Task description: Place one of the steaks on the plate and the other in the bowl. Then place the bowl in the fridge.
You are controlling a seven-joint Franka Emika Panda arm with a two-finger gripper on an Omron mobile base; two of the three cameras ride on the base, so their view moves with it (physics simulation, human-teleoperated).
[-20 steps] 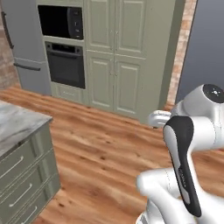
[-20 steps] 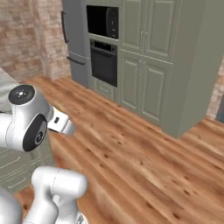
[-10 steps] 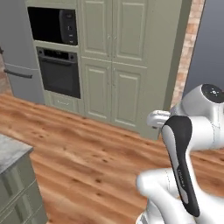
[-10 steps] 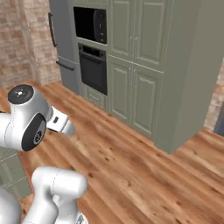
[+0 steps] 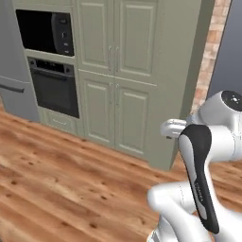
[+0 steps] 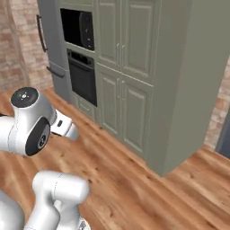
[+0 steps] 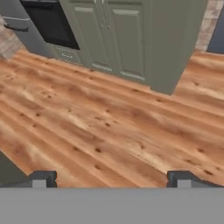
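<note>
Far left of the wide-open claw (image 7: 111,179) stands the fridge (image 6: 51,49).

Warm, knotted wood planks with a soft sheen covered the floor (image 5: 56,179). Tall cabinets (image 5: 137,71) wore matt sage-green paint on panelled doors. The wall oven (image 6: 83,76) showed glossy black glass, the fridge (image 6: 51,45) smooth grey metal with dark bar handles. Rough red brick (image 5: 210,47) lined the far wall at right.

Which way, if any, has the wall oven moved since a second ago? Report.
No. The wall oven stays beside the cabinet doors; the whole view shifted, so the camera moved.
</note>
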